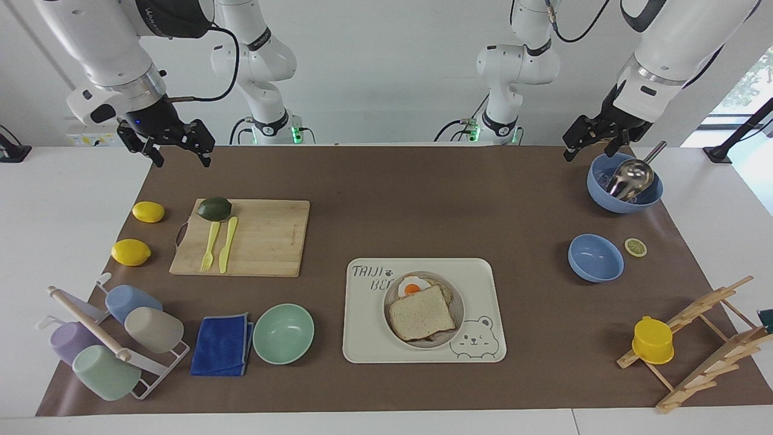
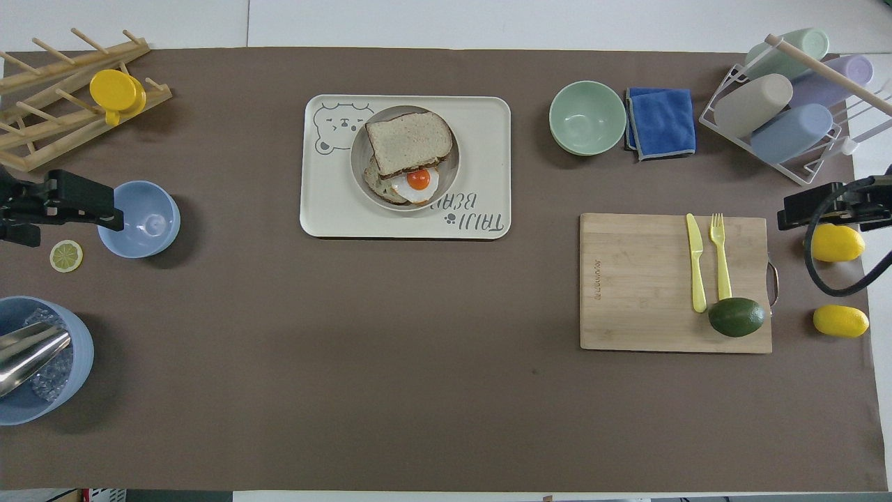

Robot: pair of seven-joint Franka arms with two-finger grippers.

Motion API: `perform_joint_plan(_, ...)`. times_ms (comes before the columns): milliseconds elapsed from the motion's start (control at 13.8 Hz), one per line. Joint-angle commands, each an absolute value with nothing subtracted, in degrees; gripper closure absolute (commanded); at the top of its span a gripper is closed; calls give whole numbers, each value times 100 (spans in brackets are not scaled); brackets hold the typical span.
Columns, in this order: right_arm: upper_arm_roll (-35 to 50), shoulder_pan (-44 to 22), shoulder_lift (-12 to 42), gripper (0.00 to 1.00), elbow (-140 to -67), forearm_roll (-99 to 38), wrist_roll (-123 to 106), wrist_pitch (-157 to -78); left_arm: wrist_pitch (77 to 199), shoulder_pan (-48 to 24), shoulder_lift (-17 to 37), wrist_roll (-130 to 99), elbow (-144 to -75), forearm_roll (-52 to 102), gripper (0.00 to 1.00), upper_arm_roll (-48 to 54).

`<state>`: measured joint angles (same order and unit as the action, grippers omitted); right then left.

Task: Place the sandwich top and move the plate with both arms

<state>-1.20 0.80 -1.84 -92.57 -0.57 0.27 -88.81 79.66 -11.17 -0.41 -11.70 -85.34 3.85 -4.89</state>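
The sandwich top [image 1: 421, 313], a white bread slice with a brown crust, lies on the round beige-grey plate [image 1: 457, 314], partly covering the egg toast [image 1: 412, 286]. The plate sits on the cream bear tray [image 1: 483, 278]. The bread [image 2: 409, 143], the plate [image 2: 357, 157] and the tray [image 2: 488, 118] also show in the overhead view. My left gripper [image 1: 589, 151] is open and empty, raised beside the big blue bowl [image 1: 625, 181] at the left arm's end of the table [image 2: 83, 206]. My right gripper [image 1: 180, 151] is open and empty, waiting raised over the right arm's end [image 2: 801, 209].
The big blue bowl holds ice and a metal scoop. A small blue bowl [image 1: 595, 258], a lemon slice [image 1: 635, 246] and a wooden rack with a yellow cup [image 1: 652, 340] are near it. A mint bowl [image 1: 283, 333], a blue cloth [image 1: 222, 344], a cup rack [image 1: 109, 338], a cutting board [image 1: 266, 238] and two lemons [image 1: 131, 252] are toward the right arm's end.
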Motion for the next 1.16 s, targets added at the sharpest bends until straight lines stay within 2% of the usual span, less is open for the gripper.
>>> perform_joint_plan(0, -97, 105, -185, 0, -9220, -105, -123, -8886, 7752, -686, -316, -1134, -8963, 281, 0, 69)
perform_joint_plan(218, -105, 141, -185, 0, -9220, -105, -132, -8886, 8522, -712, -527, -1055, -9553, 281, 0, 114)
perform_joint_plan(508, -105, 132, -185, 0, -9220, -105, -123, -8894, 8271, -520, -229, -906, -9211, 36, 0, 271)
perform_joint_plan(1088, -97, 97, -185, 0, -9220, -97, -114, -8895, 8358, -466, -308, -905, -9211, 88, 0, 308)
